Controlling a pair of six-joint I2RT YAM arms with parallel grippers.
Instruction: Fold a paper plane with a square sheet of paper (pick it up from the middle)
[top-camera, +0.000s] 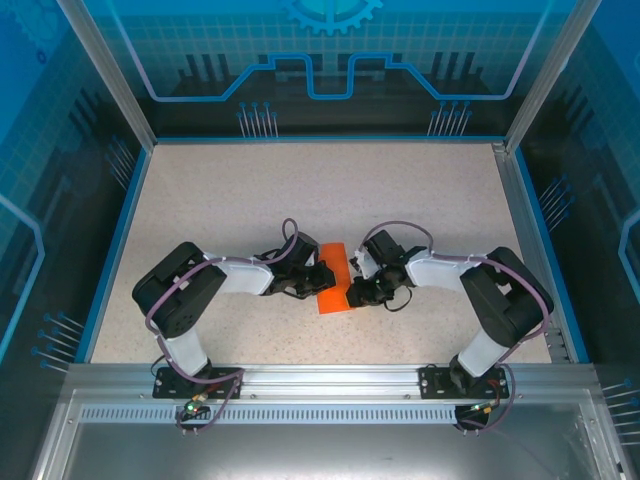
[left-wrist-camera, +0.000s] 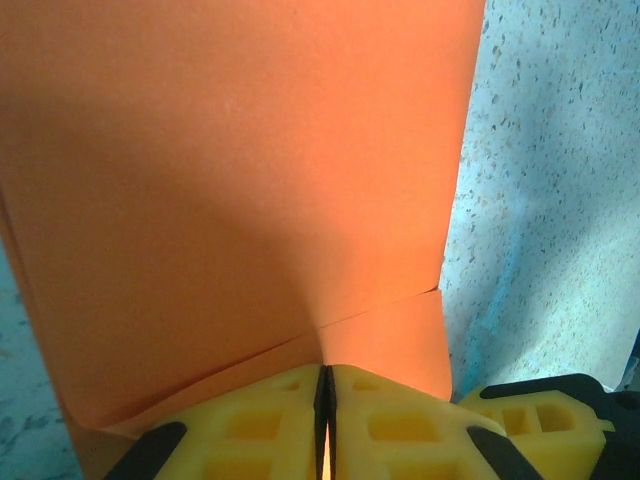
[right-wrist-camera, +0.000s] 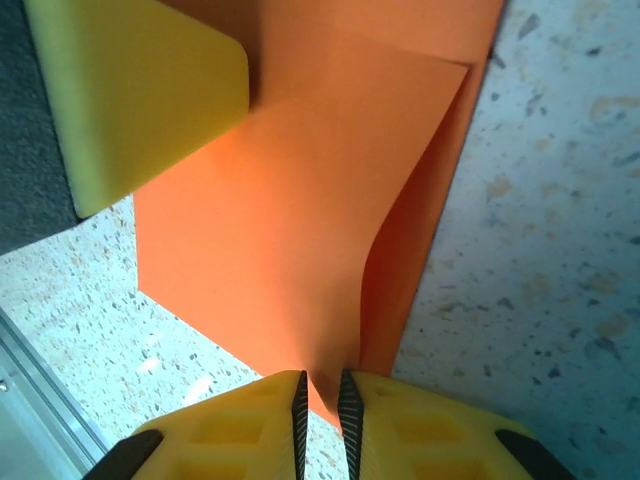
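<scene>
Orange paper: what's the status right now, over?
Left hand shut on the orange paper. Right hand part open at its opposite side. Partly folded, creases showing. Nothing in the way.

Sheet: bright orange paper sheet (top-camera: 335, 279), folded to a narrow rectangle
Layers: doubled, one flap's edge slanting across the layer beneath
Pose: long side running away from the arms' bases, edges curling up at the grippers
Hold: left gripper (left-wrist-camera: 325, 385) clamps one long edge, right gripper (right-wrist-camera: 320, 385) part open at the opposite one
</scene>
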